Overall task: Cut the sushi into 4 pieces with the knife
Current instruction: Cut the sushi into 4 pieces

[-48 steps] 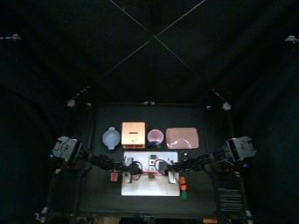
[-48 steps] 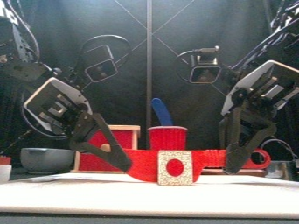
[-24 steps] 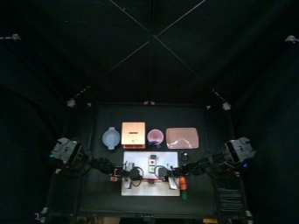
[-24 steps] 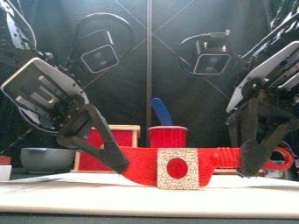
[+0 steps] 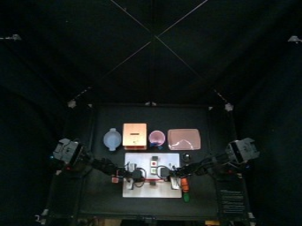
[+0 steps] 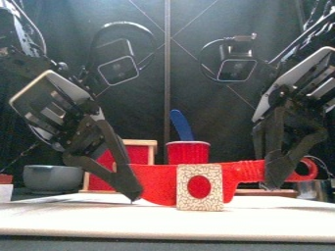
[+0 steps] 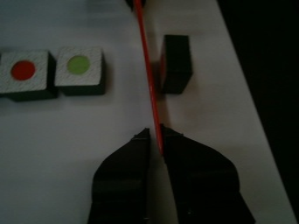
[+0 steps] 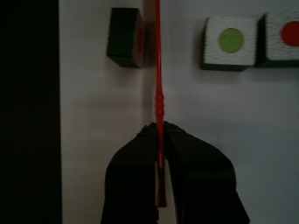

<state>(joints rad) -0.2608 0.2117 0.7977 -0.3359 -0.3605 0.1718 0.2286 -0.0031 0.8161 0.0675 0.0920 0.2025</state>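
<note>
Table point(image 5: 101, 190): black and flat. It carries the board at its front.
Cutting board point(image 7: 70, 149): white, smooth and rectangular. All the sushi you can see lies on it.
Left end effector point(image 7: 151, 133): clamped on one end of the knife, with its jaws pressed flat against the thin blade.
Right end effector point(image 8: 155, 129): clamped on the other end in the same way.
Red knife point(image 6: 157, 181): a thin, rigid plastic strip held level between the two arms and low over the board.
Dark green block point(image 7: 176, 63): stands on edge just in front of the blade. Its pale, speckled face with a red centre points toward the table front. You cannot tell whether it is one slice or two joined.
Red-centred piece point(image 7: 26, 70): a square slice lying face up behind the blade.
Green-centred piece point(image 7: 79, 70): lies touching the red-centred piece.
Step in hand: probably lining up a cut, since only three pieces show.
Next move: shift the blade forward over the block. Then press both ends down evenly, because uneven pressure may tip the block.
</note>
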